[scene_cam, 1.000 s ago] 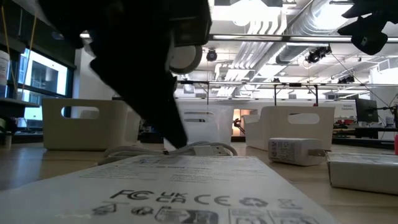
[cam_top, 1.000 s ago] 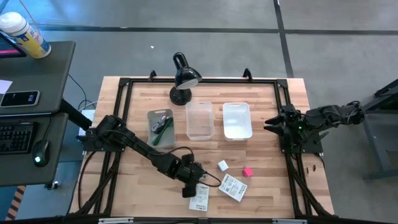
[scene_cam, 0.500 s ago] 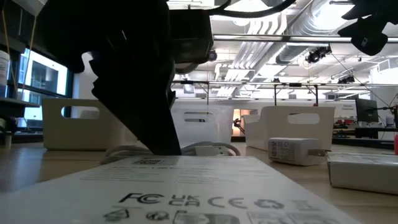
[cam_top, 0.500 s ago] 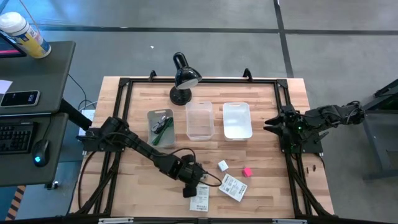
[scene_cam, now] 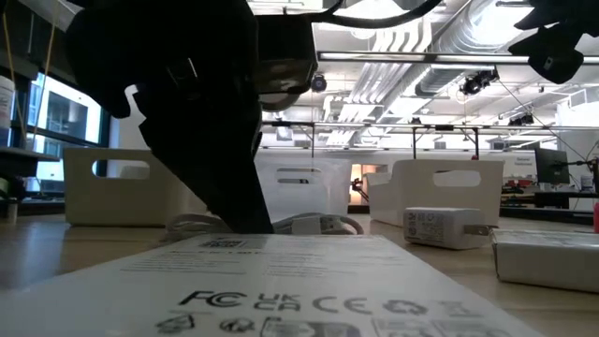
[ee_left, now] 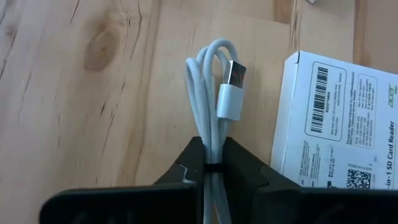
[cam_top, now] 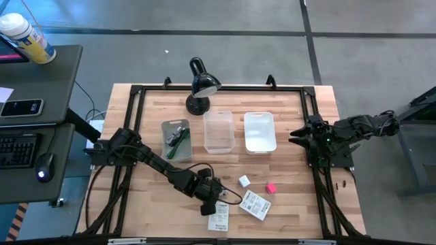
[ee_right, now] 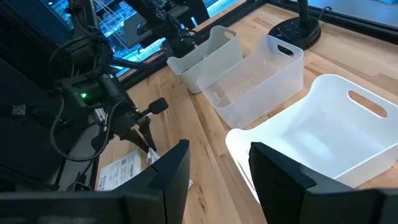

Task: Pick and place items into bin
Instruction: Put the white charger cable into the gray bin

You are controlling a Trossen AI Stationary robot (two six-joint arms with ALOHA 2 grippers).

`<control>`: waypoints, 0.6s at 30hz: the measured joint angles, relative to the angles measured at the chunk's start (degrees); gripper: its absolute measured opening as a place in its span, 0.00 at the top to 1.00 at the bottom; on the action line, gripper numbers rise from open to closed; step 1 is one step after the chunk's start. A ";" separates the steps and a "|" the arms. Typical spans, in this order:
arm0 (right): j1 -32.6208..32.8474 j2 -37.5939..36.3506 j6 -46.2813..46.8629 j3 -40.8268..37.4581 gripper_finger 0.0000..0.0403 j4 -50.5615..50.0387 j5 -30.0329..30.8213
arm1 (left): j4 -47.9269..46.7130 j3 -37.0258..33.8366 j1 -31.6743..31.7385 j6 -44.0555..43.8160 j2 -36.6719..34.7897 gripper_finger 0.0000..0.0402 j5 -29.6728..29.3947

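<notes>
I am seeing my left gripper [ee_left: 211, 163], arm stretched low toward the table's near edge, pinching the coiled grey cord [ee_left: 213, 112] beside a white printed packet [ee_left: 339, 118], while my right gripper [ee_right: 214, 163] is hovering half-open far right.

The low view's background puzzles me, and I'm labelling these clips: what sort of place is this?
Probably a robotics lab or open workshop: exposed ceiling ducts above, a desk with keyboard beside the framed wooden table, grey concrete floor.
</notes>
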 joint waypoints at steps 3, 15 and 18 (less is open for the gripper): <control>0.00 0.00 0.00 0.00 0.61 -0.02 0.00 | 0.26 -0.04 0.00 -0.04 -0.02 0.94 -0.37; -0.02 0.00 0.18 0.00 0.61 -0.02 0.00 | -5.28 4.94 0.04 2.67 -2.62 0.98 -4.28; -0.01 -0.01 0.39 0.00 0.61 -0.02 -0.02 | -10.95 8.81 0.04 4.61 -2.81 0.97 -6.46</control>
